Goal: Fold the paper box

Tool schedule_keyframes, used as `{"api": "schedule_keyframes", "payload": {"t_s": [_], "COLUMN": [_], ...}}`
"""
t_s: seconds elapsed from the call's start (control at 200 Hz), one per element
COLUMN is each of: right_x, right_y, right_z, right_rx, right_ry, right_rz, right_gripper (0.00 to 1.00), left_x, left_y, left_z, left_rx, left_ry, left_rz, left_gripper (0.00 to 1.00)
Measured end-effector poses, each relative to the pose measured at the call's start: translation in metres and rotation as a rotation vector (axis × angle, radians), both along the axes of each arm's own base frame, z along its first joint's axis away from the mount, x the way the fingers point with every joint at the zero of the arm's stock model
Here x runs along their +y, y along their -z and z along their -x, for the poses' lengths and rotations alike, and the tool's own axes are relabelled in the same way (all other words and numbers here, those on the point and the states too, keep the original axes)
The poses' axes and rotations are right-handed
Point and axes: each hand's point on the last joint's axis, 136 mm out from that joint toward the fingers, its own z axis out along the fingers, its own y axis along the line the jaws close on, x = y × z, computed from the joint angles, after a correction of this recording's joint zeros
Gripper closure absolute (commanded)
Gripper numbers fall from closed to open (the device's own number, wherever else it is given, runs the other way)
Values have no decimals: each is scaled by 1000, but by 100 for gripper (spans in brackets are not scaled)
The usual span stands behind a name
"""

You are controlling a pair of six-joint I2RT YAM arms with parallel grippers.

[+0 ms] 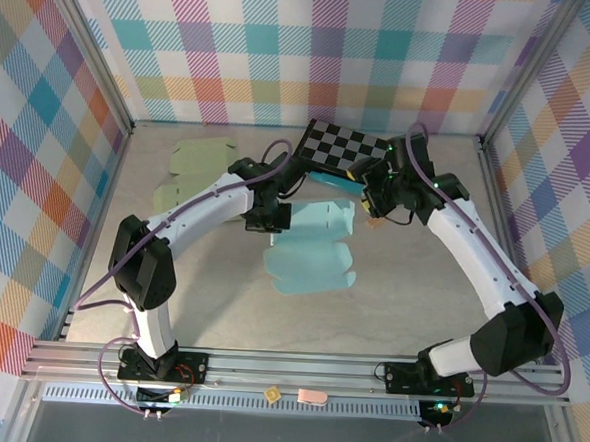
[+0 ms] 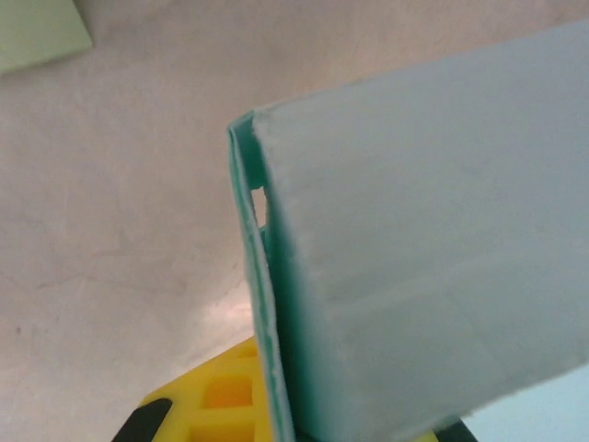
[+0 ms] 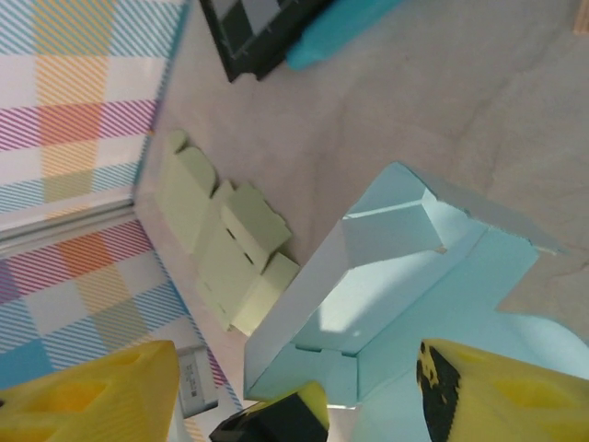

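The left tool [image 1: 272,223] is clenched on one edge of the pale blue paper box [image 1: 313,250], which sits mid-counter partly folded: one panel is raised with a creased corner flap, and its scalloped flaps lie flat toward the near side. The right tool [image 1: 373,201] hovers just beside the box's right end, jaws spread and gripping nothing. Behind lies a checkerboard [image 1: 345,147], and pale green flat blanks [image 1: 193,170] rest at the counter's [image 1: 201,285] far left.

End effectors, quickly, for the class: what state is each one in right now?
Left end effector: closed, pinching the blue paper box.
Right end effector: open, holding nothing.
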Motion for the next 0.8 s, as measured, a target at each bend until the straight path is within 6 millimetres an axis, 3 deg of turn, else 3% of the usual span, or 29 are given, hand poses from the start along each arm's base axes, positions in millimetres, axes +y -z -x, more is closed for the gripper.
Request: {"api": "schedule_keyframes", "payload": {"t_s": [0.275, 0.44, 0.805], "right_x": [27, 32, 43], "right_y": [32, 54, 79], "right_z": [-2, -11, -20], "right_rx": [80, 102, 104], "right_ry": [-92, -132, -223], "right_rz": [41, 84, 122], "right_gripper": [33, 34, 33], "left_x": [1, 2, 1], "left_y": [-4, -4, -4], "left_z": [11, 14, 14], "left_rx": [51, 63, 67], "left_ry": [-5, -4, -3], "left_rz": [4, 4, 9], "left_gripper": [100, 100, 100]}}
